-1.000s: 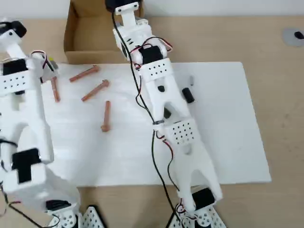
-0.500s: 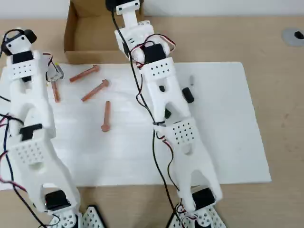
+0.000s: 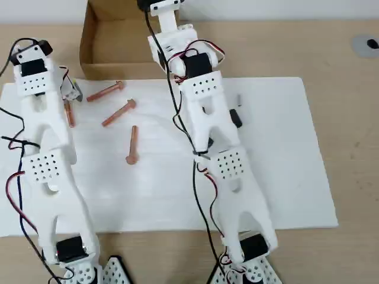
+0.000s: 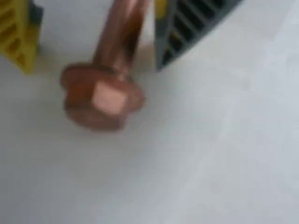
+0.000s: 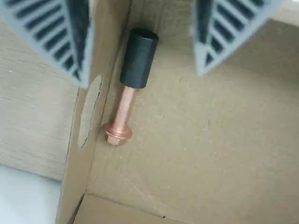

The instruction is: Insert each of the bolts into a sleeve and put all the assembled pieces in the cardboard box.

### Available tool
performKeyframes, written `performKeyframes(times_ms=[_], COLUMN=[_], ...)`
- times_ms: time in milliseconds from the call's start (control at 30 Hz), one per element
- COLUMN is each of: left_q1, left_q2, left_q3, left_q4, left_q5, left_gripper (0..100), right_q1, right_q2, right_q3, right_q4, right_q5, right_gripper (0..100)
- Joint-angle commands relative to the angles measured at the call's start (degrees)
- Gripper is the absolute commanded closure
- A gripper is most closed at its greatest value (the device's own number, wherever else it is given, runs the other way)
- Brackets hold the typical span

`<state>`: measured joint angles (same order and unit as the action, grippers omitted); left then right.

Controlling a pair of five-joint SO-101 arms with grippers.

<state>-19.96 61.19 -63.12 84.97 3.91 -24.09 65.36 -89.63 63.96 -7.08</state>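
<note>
At the left gripper [image 4: 91, 51], jaws apart astride a bolt [image 4: 103, 95] on the white sheet [image 3: 278, 165], no grip. Right gripper [image 5: 142, 74] wide open across the cardboard box [image 5: 79, 154] wall, assembled piece [image 5: 131, 88] lying inside. Farther out, three loose bolts [image 3: 105, 92] [image 3: 118, 112] [image 3: 132, 144]; black sleeve [image 3: 235, 118] beside the right arm [image 3: 207, 112].

Copper bolts [image 3: 118, 113], black sleeve [image 5: 138, 58], brown cardboard box [image 5: 196, 140].

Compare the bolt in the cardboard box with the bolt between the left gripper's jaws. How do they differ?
The boxed bolt wears a black sleeve; the bolt at the left gripper is bare. The boxed bolt lies in the cardboard box; the other lies on the white sheet, between open jaws. Both are copper-coloured with flanged hex heads.
</note>
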Motion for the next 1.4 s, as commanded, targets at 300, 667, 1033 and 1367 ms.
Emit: performKeyframes(times_ms=[300,667,1033,1367], left_q1=[-0.26,0.18,4.92,5.98], left_q2=[3.91,3.56,-6.20,-20.70], left_q3=[-5.36,-19.69,-31.47,-29.45], left_q4=[5.54,12.84,15.65,15.74], left_q5=[-0.26,-0.26,-7.03,-7.03], left_gripper=[99,99,99,100], right_q1=[1.19,1.19,2.68,7.16], right_q2=[-1.36,-1.71,-5.23,-14.81], right_q3=[-3.30,-3.56,-5.93,-5.67], right_q4=[0.26,4.31,20.92,38.51], right_q5=[-0.53,-0.53,-0.18,1.85], right_gripper=[81.6,81.6,81.7,81.7])
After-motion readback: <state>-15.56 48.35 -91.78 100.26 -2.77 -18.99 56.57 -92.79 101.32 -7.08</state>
